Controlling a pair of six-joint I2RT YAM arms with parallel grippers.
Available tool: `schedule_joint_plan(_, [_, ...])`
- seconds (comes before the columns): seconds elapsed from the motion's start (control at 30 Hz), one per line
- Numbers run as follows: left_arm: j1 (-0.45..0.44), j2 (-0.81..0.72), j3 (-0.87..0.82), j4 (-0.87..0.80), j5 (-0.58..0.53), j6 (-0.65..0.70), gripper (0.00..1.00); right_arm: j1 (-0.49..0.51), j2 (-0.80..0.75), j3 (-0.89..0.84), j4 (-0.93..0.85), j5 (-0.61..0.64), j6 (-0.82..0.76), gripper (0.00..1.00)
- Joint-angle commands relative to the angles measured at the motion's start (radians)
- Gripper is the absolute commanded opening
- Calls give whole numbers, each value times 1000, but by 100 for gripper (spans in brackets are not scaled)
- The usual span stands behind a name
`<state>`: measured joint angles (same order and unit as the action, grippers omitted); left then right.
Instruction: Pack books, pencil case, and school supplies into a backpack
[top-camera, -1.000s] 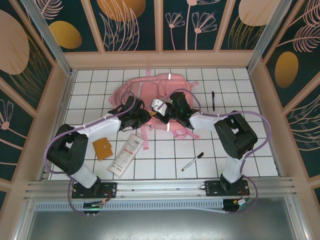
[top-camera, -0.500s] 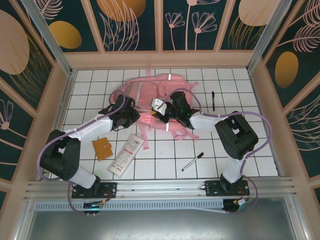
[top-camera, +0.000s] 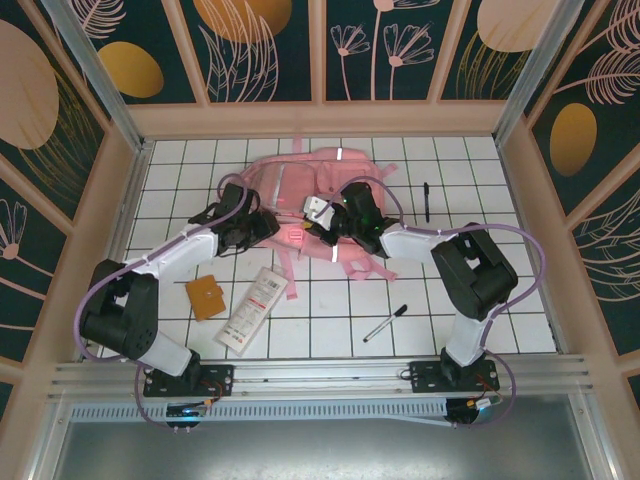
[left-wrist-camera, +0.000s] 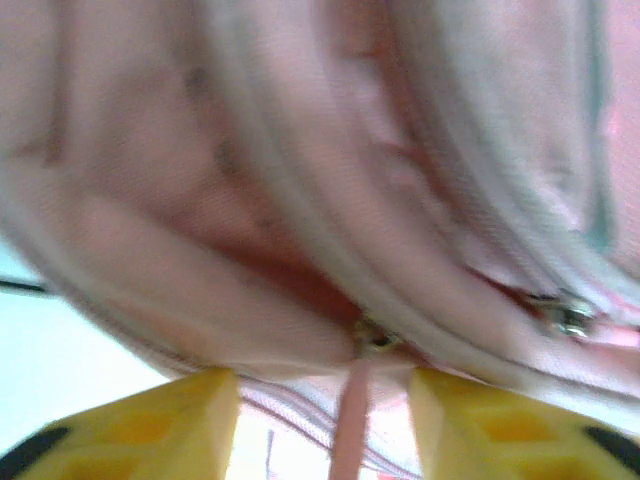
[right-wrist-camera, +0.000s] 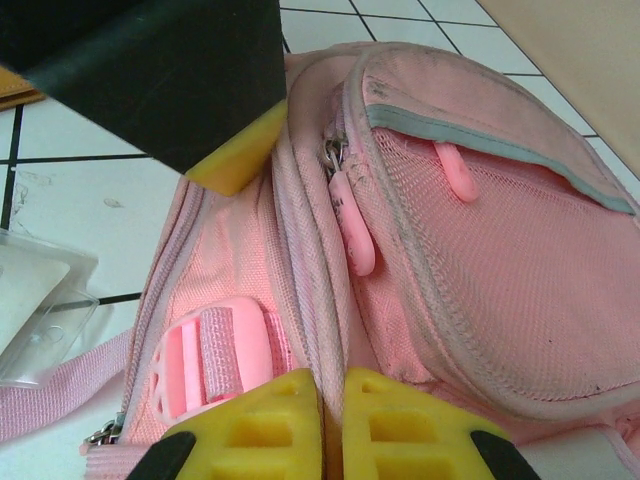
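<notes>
White tiled tabletop (top-camera: 431, 300) with a black grid, boxed in by dark floral panels. Toward the far middle, a pink backpack (top-camera: 300, 180), slumped flat with straps trailing to the near side. At its left flank, the left claw (top-camera: 266, 228), released. Seen from that wrist, yellow fingers (left-wrist-camera: 150, 420) spread wide, with a pink zipper pull (left-wrist-camera: 350, 415) hanging loose between them and blurred pink fabric just beyond. At the bag's near middle, the right claw (top-camera: 324, 228), clenched. Seen from its own wrist, fingers (right-wrist-camera: 400, 425) pressed together on a raised seam of the bag, beside a pink buckle (right-wrist-camera: 215, 365). On the near left, by the strap ends, a white pencil case (top-camera: 252, 307) lying slantwise, with an orange-brown square (top-camera: 206, 297) just beside it on the left. Right of the bag, a black pen (top-camera: 426, 201). Nearer the front edge, apart from everything, a whitish pen (top-camera: 385, 323).
</notes>
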<state>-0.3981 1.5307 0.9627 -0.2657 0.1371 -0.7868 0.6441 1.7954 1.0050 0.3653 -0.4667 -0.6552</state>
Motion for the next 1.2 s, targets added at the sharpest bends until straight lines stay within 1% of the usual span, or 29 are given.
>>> schedule_joint_plan(0.0, [13, -3, 111, 12, 110, 295, 54, -8, -67, 8, 58, -81, 7, 0])
schedule_joint_plan(0.1, [25, 52, 218, -132, 49, 455, 55, -9, -70, 21, 27, -98, -2, 0])
schedule_joint_plan(0.17, [28, 90, 260, -179, 70, 505, 55, -10, -78, 17, 23, -91, -10, 0])
schedule_joint_plan(0.2, [30, 110, 274, -195, 100, 519, 56, -11, -83, 17, 16, -86, -18, 0])
schedule_joint_plan(0.27, [30, 144, 292, -214, 163, 529, 56, -14, -88, 18, 5, -81, -33, 0])
schedule_joint_plan(0.33, [30, 174, 304, -226, 197, 529, 56, -21, -90, 25, -3, -84, -37, 0])
schedule_joint_plan(0.37, [30, 178, 312, -238, 200, 529, 56, -23, -92, 28, -7, -84, -38, 0])
schedule_joint_plan(0.4, [30, 215, 319, -251, 197, 527, 55, -25, -92, 32, -11, -84, -41, 0])
schedule_joint_plan(0.53, [30, 233, 321, -270, 186, 516, 55, -35, -98, 38, -19, -84, -47, 0])
schedule_joint_plan(0.6, [30, 233, 314, -270, 182, 513, 50, -41, -103, 34, -17, -85, -49, 0])
schedule_joint_plan(0.67, [30, 238, 308, -277, 161, 516, 40, -46, -110, 32, -16, -84, -50, 0])
schedule_joint_plan(0.7, [30, 241, 305, -284, 150, 518, 38, -49, -114, 29, -17, -84, -52, 0])
schedule_joint_plan(0.77, [30, 244, 296, -290, 142, 525, 34, -57, -122, 28, -22, -84, -56, 0])
schedule_joint_plan(0.9, [30, 241, 275, -291, 156, 540, 32, -85, -138, 35, -35, -97, -61, 0])
schedule_joint_plan(0.93, [30, 239, 271, -292, 157, 543, 29, -91, -143, 35, -39, -104, -62, 0])
schedule_joint_plan(0.97, [30, 236, 267, -292, 157, 546, 24, -91, -147, 37, -40, -113, -63, 0])
schedule_joint_plan(1.03, [30, 230, 266, -295, 143, 548, 10, -91, -156, 41, -46, -122, -64, 0])
schedule_joint_plan(1.07, [30, 224, 267, -294, 126, 550, 0, -91, -161, 41, -52, -125, -68, 0])
schedule_joint_plan(1.1, [30, 212, 267, -288, 120, 550, 0, -116, -164, 43, -60, -130, -75, 0])
schedule_joint_plan(1.17, [30, 189, 266, -268, 111, 549, 0, -123, -172, 45, -84, -141, -93, 0])
